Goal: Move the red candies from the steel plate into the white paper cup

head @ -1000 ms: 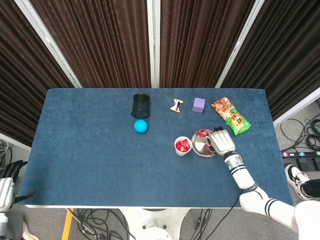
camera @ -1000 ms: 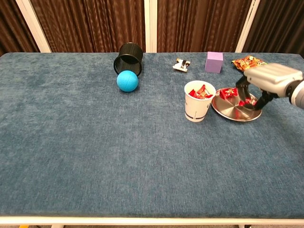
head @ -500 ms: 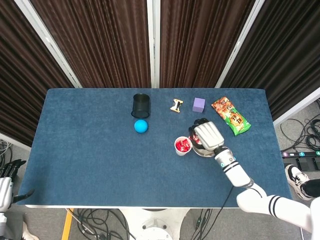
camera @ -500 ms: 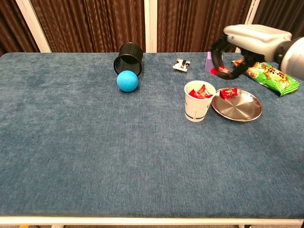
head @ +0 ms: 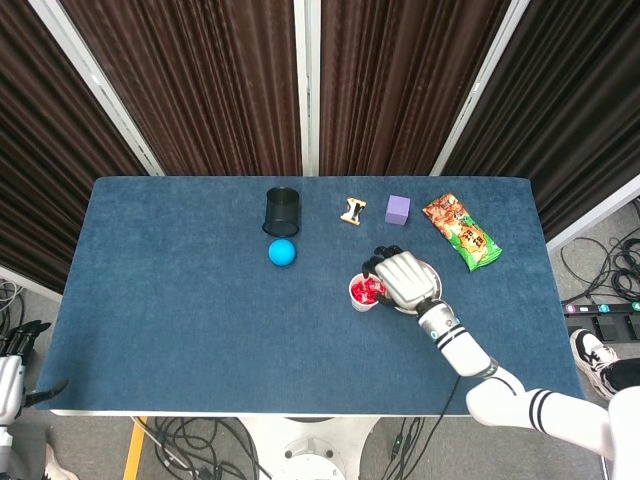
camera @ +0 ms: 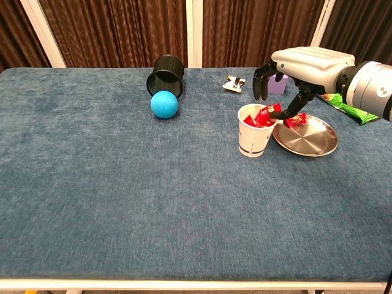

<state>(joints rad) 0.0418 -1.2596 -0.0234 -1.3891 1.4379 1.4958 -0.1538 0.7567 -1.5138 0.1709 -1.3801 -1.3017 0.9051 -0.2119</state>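
The white paper cup stands right of the table's middle with several red candies in it. Just to its right lies the steel plate, and one red candy rests on its left part. My right hand hovers over the cup and the plate's left edge, fingers spread apart. Its thumb tip reaches down to the topmost candy at the cup's rim. In the head view this hand hides most of the plate. My left hand is beside the table's near left corner, holding nothing.
A black cup lies on its side at the back, with a blue ball in front of it. Behind the plate are a small figure-like item, a purple cube and a snack bag.
My right hand rose from the plate pinching a red candy and swung left over the cup. Its fingers have spread, and that candy now sits atop the cup's pile.
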